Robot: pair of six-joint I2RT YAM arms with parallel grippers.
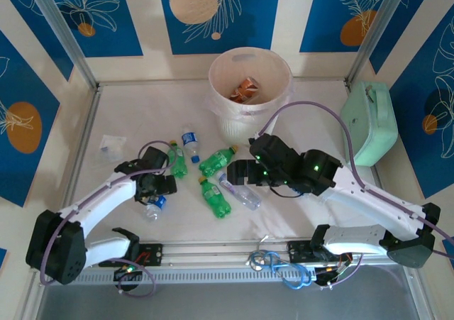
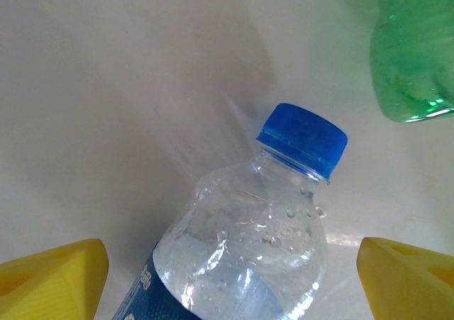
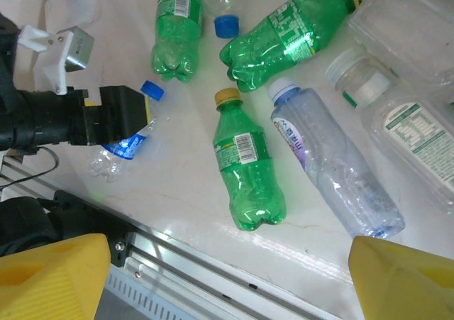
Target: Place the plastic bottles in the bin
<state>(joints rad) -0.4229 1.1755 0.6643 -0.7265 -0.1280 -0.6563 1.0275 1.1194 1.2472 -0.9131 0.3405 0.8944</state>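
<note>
The plastic bottles (image 1: 216, 161) lie mostly in a loose cluster on the white table (image 1: 128, 107) in front of the arms, and one crumpled orange-red wrapper (image 1: 247, 89) is inside the bin (image 1: 221, 79). At far left, a small clear plastic bag (image 1: 111, 146) lies apart from the cluster. Next comes the left gripper (image 2: 230, 277), low over the table. Its yellow fingers (image 2: 53, 277) are spread wide on either side of a clear blue-capped bottle (image 2: 269, 221), which lies on its side between them; neither finger touches it. Just to the right lies the left green bottle (image 1: 176, 160), and beside that a blue-labelled clear bottle (image 1: 190, 146). In the middle, the far green bottle (image 3: 291, 36) lies tilted, and the near green bottle (image 3: 248, 171) lies closer to the front rail. A white-capped clear bottle (image 3: 333, 171) lies just right of the near green one, angled slightly away from it. The right gripper (image 3: 227, 277) hangs above this group, its fingers released and holding nothing. The bin stands upright at the far edge of the table, behind the cluster. At far right, a mint-green case (image 1: 369, 121) leans against the wall.
</note>
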